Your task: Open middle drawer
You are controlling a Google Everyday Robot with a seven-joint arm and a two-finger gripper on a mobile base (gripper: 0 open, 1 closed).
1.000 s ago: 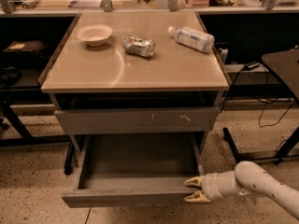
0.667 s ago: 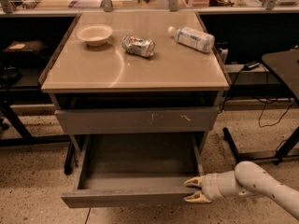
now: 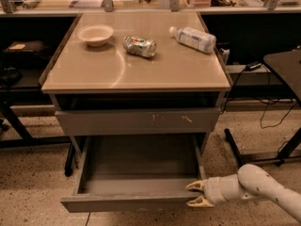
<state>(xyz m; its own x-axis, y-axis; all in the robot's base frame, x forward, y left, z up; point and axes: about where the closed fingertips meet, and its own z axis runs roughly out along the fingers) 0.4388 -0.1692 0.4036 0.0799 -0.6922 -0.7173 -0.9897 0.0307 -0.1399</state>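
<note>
The middle drawer (image 3: 127,204) is the lowest grey front in view. It is pulled far out, and its empty grey box interior (image 3: 141,166) shows. My gripper (image 3: 194,194) is at the right end of the drawer's front. Its two pale fingers are spread, one finger (image 3: 195,186) just above the front's top edge and the other lower, over the front face. My white arm (image 3: 263,188) comes in from the lower right. Above the open drawer is the taller grey front with pale scratch marks (image 3: 136,121), which is shut.
On the cabinet's tan top (image 3: 141,74) lie a white bowl (image 3: 95,34), a crushed can (image 3: 139,46) and a plastic bottle (image 3: 194,38) on its side. A black table (image 3: 284,65) with legs and cables stands to the right. Dark shelving is on the left, over speckled floor.
</note>
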